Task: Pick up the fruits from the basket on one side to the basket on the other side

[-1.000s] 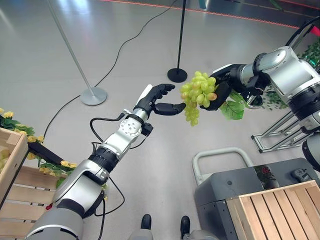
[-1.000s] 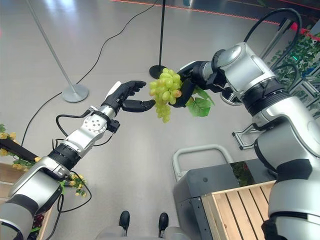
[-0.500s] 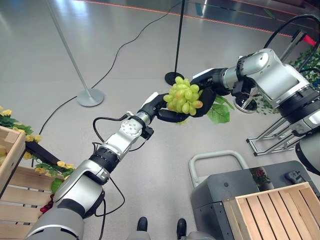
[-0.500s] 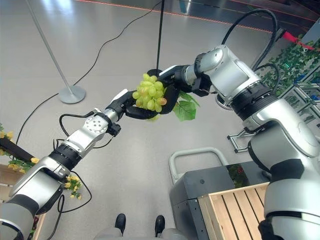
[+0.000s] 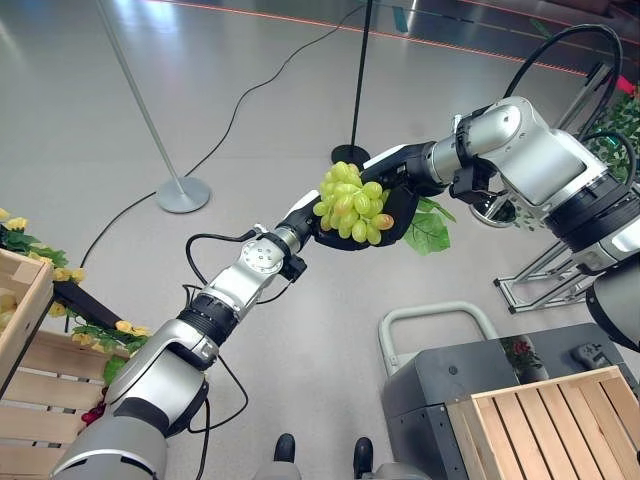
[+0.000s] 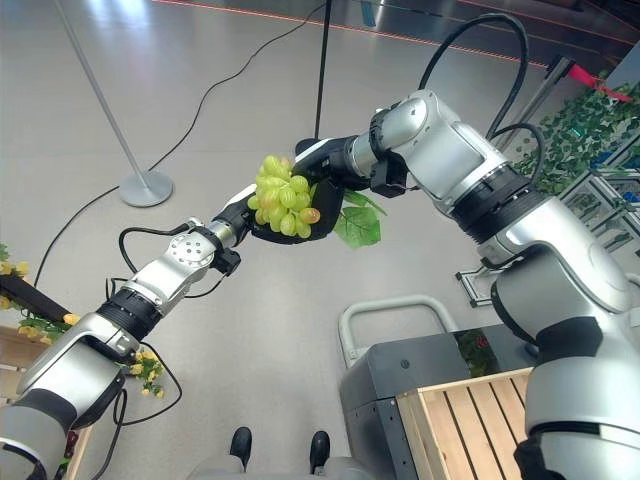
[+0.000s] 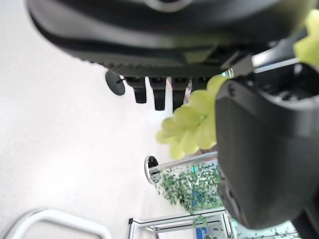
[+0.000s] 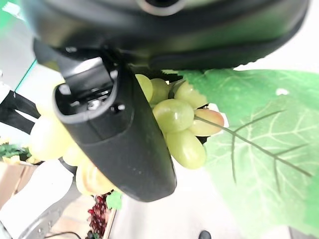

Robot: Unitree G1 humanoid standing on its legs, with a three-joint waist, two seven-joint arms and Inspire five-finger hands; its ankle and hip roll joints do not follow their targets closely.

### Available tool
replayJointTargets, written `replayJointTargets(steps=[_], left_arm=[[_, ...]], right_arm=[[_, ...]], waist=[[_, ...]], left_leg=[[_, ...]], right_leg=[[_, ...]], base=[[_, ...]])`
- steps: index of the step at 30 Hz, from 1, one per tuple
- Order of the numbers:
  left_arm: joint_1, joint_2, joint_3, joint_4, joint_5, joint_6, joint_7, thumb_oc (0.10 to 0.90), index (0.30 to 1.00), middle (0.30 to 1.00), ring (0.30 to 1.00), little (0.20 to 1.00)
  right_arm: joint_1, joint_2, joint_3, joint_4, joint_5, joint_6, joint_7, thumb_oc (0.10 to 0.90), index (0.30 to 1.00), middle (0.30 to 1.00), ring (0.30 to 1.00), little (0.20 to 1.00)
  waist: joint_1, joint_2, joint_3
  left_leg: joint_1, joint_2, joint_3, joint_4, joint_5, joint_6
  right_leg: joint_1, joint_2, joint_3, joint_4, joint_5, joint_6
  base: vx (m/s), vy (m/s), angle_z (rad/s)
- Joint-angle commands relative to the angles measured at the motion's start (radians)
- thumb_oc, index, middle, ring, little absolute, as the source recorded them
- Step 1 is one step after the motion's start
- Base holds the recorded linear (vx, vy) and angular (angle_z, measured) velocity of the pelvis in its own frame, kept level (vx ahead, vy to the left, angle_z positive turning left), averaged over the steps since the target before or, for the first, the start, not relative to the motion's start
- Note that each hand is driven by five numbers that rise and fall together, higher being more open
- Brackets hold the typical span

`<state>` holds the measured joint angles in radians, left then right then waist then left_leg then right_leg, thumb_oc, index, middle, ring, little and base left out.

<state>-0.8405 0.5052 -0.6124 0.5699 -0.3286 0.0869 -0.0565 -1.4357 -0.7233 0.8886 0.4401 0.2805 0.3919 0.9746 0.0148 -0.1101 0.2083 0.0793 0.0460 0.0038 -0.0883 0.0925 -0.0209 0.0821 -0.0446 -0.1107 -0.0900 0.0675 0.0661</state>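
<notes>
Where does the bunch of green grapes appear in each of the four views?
Left eye view: grapes at upper centre, between both robot hands.
Right eye view: upper centre-left.
Left wrist view: right of centre.
Right wrist view: centre.
Shared landmark: the green leaf beside the bunch.
</notes>
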Motion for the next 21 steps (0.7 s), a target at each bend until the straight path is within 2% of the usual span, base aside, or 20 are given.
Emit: replayJointTargets(steps=[1,4,5,6,7,10,15,16,17,18,21], left_arm=[[-0.031,-0.048,0.012,0.026,-0.04,-0.151,0.067,0.8,0.9,0.9,0.9,0.9],[-0.019,-0.055,0.023,0.02,-0.043,-0.192,0.056,0.8,0.9,0.9,0.9,0.9],[-0.017,-0.056,0.024,0.018,-0.045,-0.196,0.054,0.776,0.865,0.865,0.865,0.865],[-0.012,-0.056,0.025,0.01,-0.043,-0.205,0.051,0.422,0.333,0.333,0.333,0.333],[-0.01,-0.055,0.023,0.003,-0.041,-0.215,0.057,0.4,0.3,0.3,0.3,0.3],[-0.008,-0.049,0.025,-0.002,-0.044,-0.231,0.077,0.4,0.3,0.3,0.3,0.3],[0.01,-0.045,0.04,-0.021,-0.041,-0.205,0.099,0.4,0.3,0.3,0.3,0.3],[0.014,-0.043,0.045,-0.023,-0.05,-0.198,0.101,0.4,0.3,0.3,0.3,0.3],[0.016,-0.041,0.048,-0.022,-0.058,-0.193,0.101,0.4,0.3,0.3,0.3,0.3],[0.017,-0.041,0.051,-0.023,-0.07,-0.184,0.105,0.4,0.3,0.3,0.3,0.3],[0.029,-0.049,0.06,-0.012,-0.092,-0.175,0.114,0.4,0.3,0.3,0.3,0.3]], right_arm=[[-0.019,0.039,0.041,0.031,-0.016,-0.047,0.043,0.4,0.3,0.3,0.3,0.3],[-0.015,0.037,0.037,0.031,-0.043,-0.033,0.052,0.4,0.3,0.3,0.3,0.3],[-0.014,0.036,0.037,0.03,-0.045,-0.032,0.052,0.4,0.3,0.3,0.3,0.3],[-0.014,0.033,0.037,0.031,-0.048,-0.028,0.051,0.4,0.3,0.3,0.3,0.3],[-0.01,0.032,0.035,0.03,-0.055,-0.024,0.052,0.4,0.3,0.3,0.3,0.3],[-0.009,0.018,0.033,0.028,-0.069,-0.008,0.061,0.4,0.3,0.3,0.3,0.3],[0.0,0.001,0.024,0.024,-0.086,0.028,0.052,0.4,0.3,0.3,0.3,0.3],[0.002,-0.004,0.021,0.024,-0.079,0.042,0.033,0.557,0.535,0.535,0.535,0.535],[0.002,-0.009,0.019,0.023,-0.075,0.051,0.02,0.557,0.535,0.535,0.535,0.535],[0.002,-0.01,0.016,0.03,-0.061,0.062,-0.007,0.8,0.9,0.9,0.9,0.9],[0.006,-0.012,-0.002,0.041,-0.046,0.088,-0.051,0.8,0.9,0.9,0.9,0.9]], waist=[[0.005,-0.022,-0.206],[0.006,-0.025,-0.208],[0.006,-0.025,-0.208],[0.006,-0.025,-0.208],[0.006,-0.024,-0.208],[0.003,-0.024,-0.209],[0.002,-0.027,-0.211],[0.002,-0.027,-0.211],[0.001,-0.027,-0.21],[0.001,-0.026,-0.21],[0.002,-0.025,-0.208]], left_leg=[[0.02,0.011,0.04,0.001,-0.039,-0.042],[0.019,0.01,0.041,0.001,-0.04,-0.042],[0.019,0.01,0.041,0.001,-0.04,-0.042],[0.019,0.01,0.042,0.001,-0.04,-0.042],[0.018,0.01,0.042,0.001,-0.039,-0.042],[0.02,0.009,0.044,0.001,-0.041,-0.042],[0.021,0.008,0.045,0.001,-0.043,-0.041],[0.022,0.008,0.046,0.001,-0.043,-0.041],[0.022,0.008,0.046,0.001,-0.043,-0.041],[0.022,0.008,0.047,0.001,-0.042,-0.041],[0.021,0.008,0.046,0.001,-0.042,-0.041]], right_leg=[[0.047,-0.056,-0.07,0.003,-0.011,0.029],[0.047,-0.056,-0.072,0.003,-0.011,0.029],[0.047,-0.056,-0.072,0.003,-0.011,0.028],[0.046,-0.056,-0.071,0.003,-0.01,0.028],[0.046,-0.056,-0.071,0.003,-0.009,0.028],[0.047,-0.057,-0.072,0.003,-0.011,0.028],[0.048,-0.057,-0.072,0.003,-0.011,0.028],[0.048,-0.057,-0.072,0.003,-0.01,0.028],[0.048,-0.057,-0.072,0.003,-0.01,0.028],[0.048,-0.057,-0.071,0.003,-0.009,0.028],[0.047,-0.057,-0.071,0.003,-0.008,0.028]], base=[[0.0,0.0,0.0],[0.0,0.0,0.0],[0.0,0.0,0.0],[0.0,0.0,0.0],[0.0,0.0,0.0],[0.0,0.0,0.0],[0.0,0.0,0.0],[0.0,0.0,0.0],[0.0,0.0,0.0],[0.0,0.0,0.0],[0.0,0.0,0.0]])
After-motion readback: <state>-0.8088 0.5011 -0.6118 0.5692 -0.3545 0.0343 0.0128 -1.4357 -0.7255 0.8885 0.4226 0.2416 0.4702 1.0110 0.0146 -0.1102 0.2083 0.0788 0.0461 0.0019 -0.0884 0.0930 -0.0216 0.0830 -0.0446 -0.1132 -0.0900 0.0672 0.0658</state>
